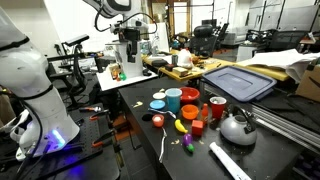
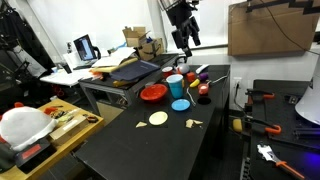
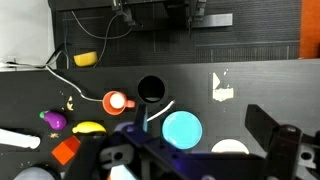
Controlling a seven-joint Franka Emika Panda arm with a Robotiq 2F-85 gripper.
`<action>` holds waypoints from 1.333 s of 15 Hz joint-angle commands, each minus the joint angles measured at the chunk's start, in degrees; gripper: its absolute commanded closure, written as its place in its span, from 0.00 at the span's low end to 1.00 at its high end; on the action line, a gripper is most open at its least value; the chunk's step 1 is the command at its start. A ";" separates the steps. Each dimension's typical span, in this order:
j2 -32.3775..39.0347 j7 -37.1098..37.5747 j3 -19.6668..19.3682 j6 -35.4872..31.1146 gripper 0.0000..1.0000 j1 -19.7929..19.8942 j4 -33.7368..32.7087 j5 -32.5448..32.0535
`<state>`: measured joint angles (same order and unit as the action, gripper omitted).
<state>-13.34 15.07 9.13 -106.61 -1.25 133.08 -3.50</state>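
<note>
My gripper hangs high above the black table, open and empty; it also shows in an exterior view. In the wrist view its two fingers spread wide over a cyan disc. That disc lies flat on the table. Around it are a black hole in the table, a red cup standing upright, a white disc and a tan scrap. The gripper touches nothing.
A blue cup, red cups, a metal kettle, a banana and a red bowl crowd the table's end. A blue bin lid lies beyond. A desk with a laptop stands behind.
</note>
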 commanded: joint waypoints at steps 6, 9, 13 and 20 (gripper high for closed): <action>1.66 7.65 -0.64 -1.46 0.00 -0.89 0.92 2.29; 5.44 13.17 1.27 -7.13 0.00 -2.38 1.30 3.99; 10.54 18.78 2.57 -14.45 0.00 -5.13 1.86 4.92; 17.25 20.30 1.72 -21.01 0.00 -7.93 0.84 4.26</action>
<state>2.19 34.32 11.61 -125.75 -8.22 134.67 0.48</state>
